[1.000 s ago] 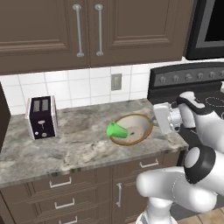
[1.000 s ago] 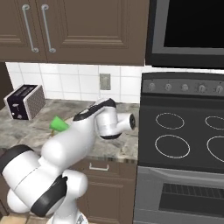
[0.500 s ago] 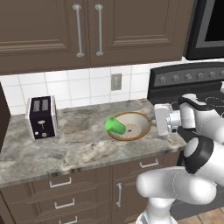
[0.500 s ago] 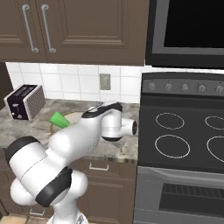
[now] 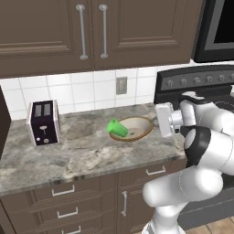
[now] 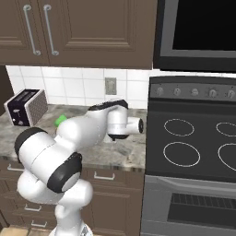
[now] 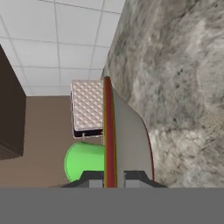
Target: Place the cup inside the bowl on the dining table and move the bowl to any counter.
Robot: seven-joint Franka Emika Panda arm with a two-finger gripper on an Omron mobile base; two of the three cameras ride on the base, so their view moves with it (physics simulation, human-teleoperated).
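Bowl (image 5: pixel 134 128) and cup (image 5: pixel 117 128) hang together above the grey marble counter (image 5: pixel 82 153), toward its right end beside the black stove (image 6: pixel 193 152), with the white tile backsplash (image 5: pixel 91 93) and its wall outlet (image 5: pixel 121 85) behind them. The bright green cup lies tipped on its side against the bowl's left rim, its open mouth facing left, part of it over the cream inside. The robot's gripper (image 7: pixel 110 178) reaches in from the stove side above the counter, its two dark fingertips (image 7: pixel 89 179) pinched on the bowl's tan right rim, one on each side of the edge. In the hand view that rim runs straight up from between the tips, the green cup shows to the inside of it, and a toaster's (image 5: pixel 44 122) patterned side appears beyond. The toaster stands near the counter's left end, well apart from the bowl. Dark brown wall cabinets (image 5: pixel 91 32) with silver handles hang above, and drawers (image 5: pixel 64 205) run below the front edge.
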